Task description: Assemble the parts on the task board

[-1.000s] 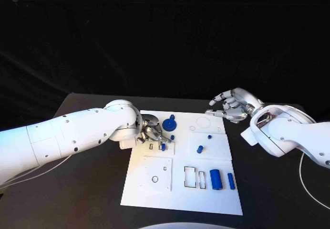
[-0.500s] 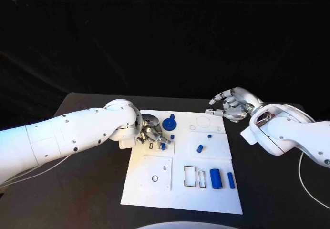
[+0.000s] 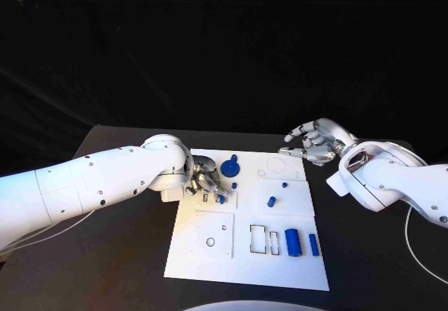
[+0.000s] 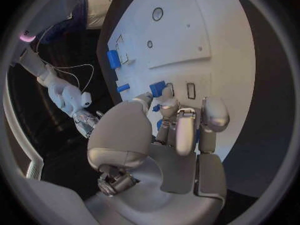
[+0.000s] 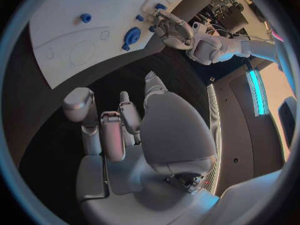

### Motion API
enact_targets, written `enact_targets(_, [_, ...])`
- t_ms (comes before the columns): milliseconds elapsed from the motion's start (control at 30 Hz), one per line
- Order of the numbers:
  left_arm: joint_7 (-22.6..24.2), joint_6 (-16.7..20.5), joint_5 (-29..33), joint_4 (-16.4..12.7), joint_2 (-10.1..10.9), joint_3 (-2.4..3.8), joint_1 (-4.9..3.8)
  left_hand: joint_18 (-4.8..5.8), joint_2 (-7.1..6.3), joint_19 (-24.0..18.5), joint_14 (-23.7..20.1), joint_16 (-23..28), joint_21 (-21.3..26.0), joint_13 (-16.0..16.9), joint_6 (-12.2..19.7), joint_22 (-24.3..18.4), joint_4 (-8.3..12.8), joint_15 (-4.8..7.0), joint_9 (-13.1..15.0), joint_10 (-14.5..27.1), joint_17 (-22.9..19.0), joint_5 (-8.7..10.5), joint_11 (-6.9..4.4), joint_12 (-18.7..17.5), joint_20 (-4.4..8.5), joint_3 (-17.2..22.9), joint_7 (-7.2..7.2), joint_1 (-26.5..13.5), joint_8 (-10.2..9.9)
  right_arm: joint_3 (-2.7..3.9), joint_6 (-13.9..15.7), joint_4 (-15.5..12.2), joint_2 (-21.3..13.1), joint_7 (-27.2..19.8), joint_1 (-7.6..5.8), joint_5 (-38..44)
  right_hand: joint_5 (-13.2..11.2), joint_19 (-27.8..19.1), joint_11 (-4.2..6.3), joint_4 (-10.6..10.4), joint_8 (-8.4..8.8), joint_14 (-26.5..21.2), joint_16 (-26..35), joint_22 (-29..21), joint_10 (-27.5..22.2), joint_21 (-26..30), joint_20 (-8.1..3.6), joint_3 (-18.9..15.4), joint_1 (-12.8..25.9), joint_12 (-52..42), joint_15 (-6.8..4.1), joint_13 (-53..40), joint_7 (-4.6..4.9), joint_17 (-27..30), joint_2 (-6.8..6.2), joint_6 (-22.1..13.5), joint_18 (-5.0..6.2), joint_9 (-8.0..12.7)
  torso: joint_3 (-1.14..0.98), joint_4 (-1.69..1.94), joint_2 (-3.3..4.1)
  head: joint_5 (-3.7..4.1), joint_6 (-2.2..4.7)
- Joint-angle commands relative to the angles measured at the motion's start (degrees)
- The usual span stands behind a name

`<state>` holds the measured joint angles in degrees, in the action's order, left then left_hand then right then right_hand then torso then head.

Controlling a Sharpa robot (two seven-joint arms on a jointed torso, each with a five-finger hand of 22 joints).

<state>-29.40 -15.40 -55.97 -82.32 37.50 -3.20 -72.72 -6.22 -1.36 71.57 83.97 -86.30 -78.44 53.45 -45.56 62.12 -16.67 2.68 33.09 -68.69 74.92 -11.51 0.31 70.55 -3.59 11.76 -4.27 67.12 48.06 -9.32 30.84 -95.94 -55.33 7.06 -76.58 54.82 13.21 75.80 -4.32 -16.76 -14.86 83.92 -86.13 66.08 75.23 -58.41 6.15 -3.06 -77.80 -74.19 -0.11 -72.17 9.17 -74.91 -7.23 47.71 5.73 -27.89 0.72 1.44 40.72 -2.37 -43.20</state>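
Note:
The white task board (image 3: 201,259) lies in the middle of the table. My left hand (image 3: 207,183) is low over its far left part, and thumb and a finger hover over a small blue part (image 3: 221,199) (image 4: 158,88) that stands beside a rectangular slot (image 4: 190,90). A blue round part (image 3: 230,170) and a small peg (image 3: 234,186) lie just beyond the hand. A blue block (image 3: 272,202), a cylinder (image 3: 293,243) and a bar (image 3: 314,245) rest on the board's right half. My right hand (image 3: 313,144) (image 5: 125,130) hovers off the far right corner, fingers apart, holding nothing.
The near left quarter of the board carries a raised white plate with a small round hole (image 3: 210,243). Two outlined rectangular slots (image 3: 259,239) sit left of the cylinder. Black table (image 3: 112,272) surrounds the board on all sides.

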Motion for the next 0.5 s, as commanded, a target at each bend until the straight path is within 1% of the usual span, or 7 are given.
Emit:
enact_targets(33, [0.1,-1.5,0.4,-0.2,-0.1,0.02,-0.04,0.51,0.06,-0.2,3.0,0.1,-0.2,0.0,0.1,0.0,0.0,0.55,0.1,-0.1,4.6,-0.18,-0.36,-0.2,0.06,0.7,0.41,1.0,0.3,0.0,0.0,0.1,0.1,0.0,0.09,0.2,0.0,-0.4,0.13,0.0,-0.21,3.3,0.3,-0.1,-0.2,0.3,-0.19,-0.1,0.1,0.1,0.08,0.0,-0.25,-2.9,0.6,0.1,1.06,-0.1,0.0,0.01,0.02,-0.06,-0.08])
enact_targets(233, [0.3,-1.4,1.8,-0.1,-0.1,0.02,-0.03,0.52,-0.57,-0.3,3.0,0.1,-0.3,-0.2,0.3,0.2,0.1,0.71,0.6,-0.1,4.7,-0.18,-0.54,-0.3,0.19,4.5,0.58,4.3,0.3,-0.01,-0.1,0.2,0.2,0.1,0.18,0.2,0.0,-0.3,0.16,0.0,-0.3,3.3,0.3,-0.1,-0.2,0.3,-0.21,-0.1,0.1,0.1,0.06,0.0,-0.27,-2.9,0.72,0.2,1.05,-0.1,-0.03,0.02,-0.02,-0.18,-0.1])
enact_targets(267, [0.3,-1.2,2.3,-0.1,-0.1,0.02,-0.03,0.51,-0.7,-0.3,2.9,0.1,-0.3,-0.3,0.3,0.2,0.0,0.73,0.7,0.0,4.6,-0.17,-0.56,-0.4,0.21,5.8,0.57,4.9,0.2,-0.01,-0.1,0.2,0.2,0.1,0.19,0.2,0.0,-0.3,0.17,0.0,-0.35,3.3,0.3,-0.1,-0.2,0.3,-0.22,0.0,0.0,0.1,0.04,0.0,-0.29,-2.9,0.79,0.2,1.05,-0.1,-0.01,0.03,-0.02,-0.19,-0.1])
enact_targets(367, [0.5,-0.4,4.4,0.0,-0.1,0.03,-0.03,0.36,-1.35,-1.0,2.7,0.4,0.1,-2.7,0.9,-0.6,0.3,0.65,0.8,1.6,4.0,-0.22,-0.44,-1.9,0.18,9.7,0.43,6.5,-0.1,-0.01,0.0,0.3,0.3,0.2,0.21,0.2,0.0,-0.3,0.18,0.0,-0.38,3.3,0.3,-0.1,-0.1,0.4,-0.23,0.0,-0.1,0.1,0.03,0.0,-0.3,-2.9,0.84,0.1,1.06,-0.1,0.0,0.04,-0.03,-0.2,-0.02])
enact_targets(400, [0.6,-0.2,4.9,0.0,-0.1,0.03,-0.03,0.36,-1.57,-1.0,2.7,0.4,0.1,-2.7,0.9,-0.6,0.2,0.62,0.9,1.6,3.9,-0.21,-0.41,-2.0,0.17,10.4,0.4,6.5,-0.1,-0.01,0.0,0.3,0.3,0.2,0.22,0.2,0.0,-0.3,0.18,0.0,-0.38,3.3,0.3,-0.1,-0.1,0.4,-0.23,0.0,-0.1,0.1,0.03,0.0,-0.3,-2.9,0.84,0.1,1.06,-0.1,0.0,0.01,-0.02,-0.24,-0.01])
enact_targets(467, [0.6,0.3,6.4,0.1,0.0,0.03,-0.03,0.31,-2.35,-1.2,2.6,0.5,0.2,-3.3,1.2,-0.7,0.7,0.65,1.2,1.8,3.9,-0.16,-0.42,-2.4,0.16,14.5,0.36,7.9,-0.1,-0.01,0.1,0.3,0.3,0.2,0.23,0.2,0.0,-0.3,0.18,0.0,-0.38,3.3,0.3,-0.1,-0.1,0.4,-0.23,0.0,-0.1,0.1,0.03,0.0,-0.3,-2.9,0.84,0.1,1.06,-0.1,0.0,-0.02,-0.02,-0.25,-0.01])
enact_targets(500, [0.7,0.6,7.0,0.1,0.1,0.04,-0.03,0.31,-2.57,-1.2,2.6,0.5,0.2,-3.3,1.2,-0.7,0.8,0.63,1.3,1.7,3.9,-0.15,-0.4,-2.4,0.16,15.3,0.34,8.0,0.0,-0.01,0.1,0.3,0.3,0.2,0.23,0.2,0.0,-0.3,0.18,0.0,-0.38,3.3,0.3,-0.1,-0.1,0.4,-0.23,0.0,-0.1,0.1,0.03,0.0,-0.3,-2.9,0.84,0.1,1.06,-0.1,-0.01,-0.02,-0.03,-0.25,-0.02])
